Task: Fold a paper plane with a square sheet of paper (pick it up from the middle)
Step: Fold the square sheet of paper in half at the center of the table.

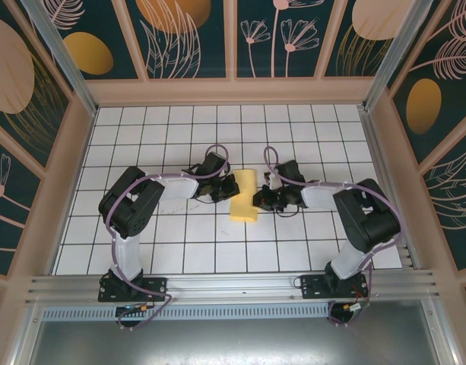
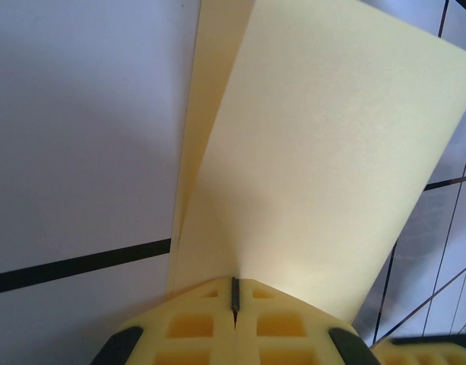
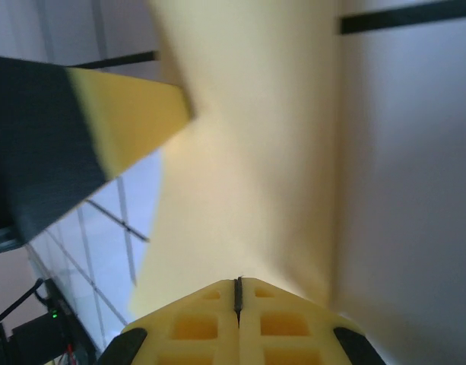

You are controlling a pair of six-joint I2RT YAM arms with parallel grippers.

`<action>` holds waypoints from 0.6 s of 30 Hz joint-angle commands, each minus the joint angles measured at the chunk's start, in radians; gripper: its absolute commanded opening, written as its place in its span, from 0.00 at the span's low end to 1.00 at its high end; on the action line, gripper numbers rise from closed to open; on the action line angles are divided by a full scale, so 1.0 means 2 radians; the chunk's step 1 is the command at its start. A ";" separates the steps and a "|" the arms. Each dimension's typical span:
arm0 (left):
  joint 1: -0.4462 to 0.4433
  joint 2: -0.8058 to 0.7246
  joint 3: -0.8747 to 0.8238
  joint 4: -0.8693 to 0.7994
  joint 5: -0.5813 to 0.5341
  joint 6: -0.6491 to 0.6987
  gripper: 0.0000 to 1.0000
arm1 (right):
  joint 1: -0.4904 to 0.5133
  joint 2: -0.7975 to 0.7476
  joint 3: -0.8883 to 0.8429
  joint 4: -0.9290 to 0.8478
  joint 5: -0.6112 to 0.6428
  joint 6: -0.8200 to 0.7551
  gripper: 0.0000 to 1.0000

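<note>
I judge this is the first fold. My left fingers (image 2: 194, 327) and right fingers (image 3: 286, 323) are both closed on the square sheet of paper (image 1: 245, 195), doubled over at mid table (image 1: 217, 251). Next, I think, the crease needs flattening.

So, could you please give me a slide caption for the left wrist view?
The left gripper pinches the folded pale-yellow sheet of paper above the gridded table.
</note>
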 commanded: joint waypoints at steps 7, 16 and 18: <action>-0.002 0.014 -0.008 -0.030 -0.017 0.008 0.00 | 0.001 0.002 -0.042 0.041 -0.038 0.004 0.02; -0.002 0.014 -0.010 -0.028 -0.018 0.008 0.00 | 0.004 0.013 -0.063 0.025 -0.007 0.000 0.02; -0.002 0.012 -0.012 -0.029 -0.018 0.008 0.00 | 0.004 -0.003 -0.058 0.017 -0.009 -0.002 0.02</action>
